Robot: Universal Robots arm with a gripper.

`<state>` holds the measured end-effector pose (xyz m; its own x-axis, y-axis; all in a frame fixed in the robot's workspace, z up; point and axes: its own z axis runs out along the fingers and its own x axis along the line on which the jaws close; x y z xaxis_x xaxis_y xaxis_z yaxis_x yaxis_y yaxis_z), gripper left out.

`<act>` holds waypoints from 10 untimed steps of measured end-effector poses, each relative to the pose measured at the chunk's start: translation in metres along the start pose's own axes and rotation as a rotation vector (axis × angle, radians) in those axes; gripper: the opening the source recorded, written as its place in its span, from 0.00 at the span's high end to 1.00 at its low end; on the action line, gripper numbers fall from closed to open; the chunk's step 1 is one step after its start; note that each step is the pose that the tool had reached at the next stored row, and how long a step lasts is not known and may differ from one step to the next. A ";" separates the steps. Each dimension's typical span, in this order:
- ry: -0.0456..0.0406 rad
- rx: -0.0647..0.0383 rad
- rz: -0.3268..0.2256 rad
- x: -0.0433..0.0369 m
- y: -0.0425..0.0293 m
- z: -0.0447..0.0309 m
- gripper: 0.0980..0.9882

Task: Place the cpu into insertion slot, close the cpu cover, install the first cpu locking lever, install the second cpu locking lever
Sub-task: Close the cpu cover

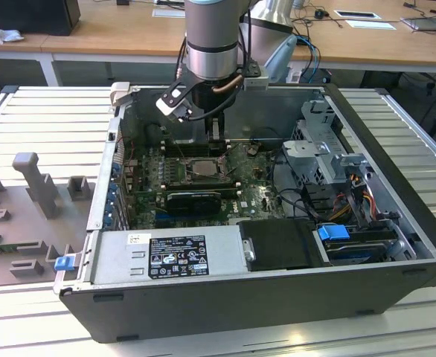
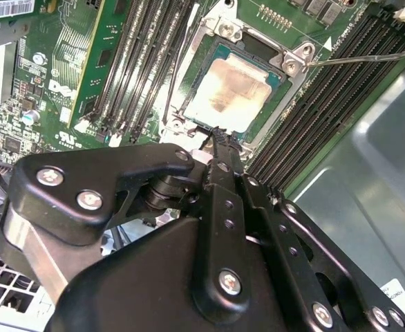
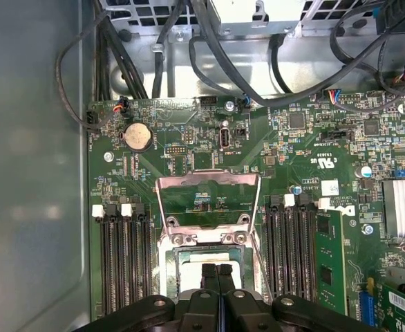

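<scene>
Arm [image 1: 214,37] comes straight down from the top centre of the exterior view into the open PC case [image 1: 396,245], wrist vertical, tool pointing at the board. Gripper [image 3: 217,271] hangs low over the socket area, its two black fingers [image 2: 220,159] pressed together with nothing between them. In the second wrist view the tips sit right at the near edge of the cpu [image 2: 230,90]; I cannot tell if they touch it.

The cpu lies flat inside the insertion slot [image 2: 254,50], silvery top up, squared to the frame. The cpu cover [image 3: 206,183] stands swung up and open on the coin battery [image 3: 137,136] side of the socket, with green board visible through its window. One thin locking lever [image 2: 368,59] sticks out unlatched, slanting across the memory slots [image 3: 119,256] beside the socket. A green memory module [image 3: 330,259] sits in the slot bank on the other side.

In the case: the motherboard [image 3: 313,152] in the middle, a power supply [image 1: 177,253] along the lower edge in the exterior view, a black cable bundle [image 3: 271,83] past the board, and a drive cage [image 1: 318,149] at the exterior view's right. Outside the case, at the exterior view's left, lies a grey fixture tray [image 1: 32,186].
</scene>
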<state>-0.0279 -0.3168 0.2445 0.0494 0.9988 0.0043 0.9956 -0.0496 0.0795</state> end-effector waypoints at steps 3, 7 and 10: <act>-0.0002 0.000 0.001 0.0000 0.0001 -0.0004 0.99; -0.0002 0.000 0.001 0.0000 0.0004 -0.0006 0.99; -0.0003 0.000 0.001 0.0000 0.0005 -0.0010 0.99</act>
<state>-0.0274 -0.3168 0.2455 0.0507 0.9987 0.0041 0.9955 -0.0509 0.0794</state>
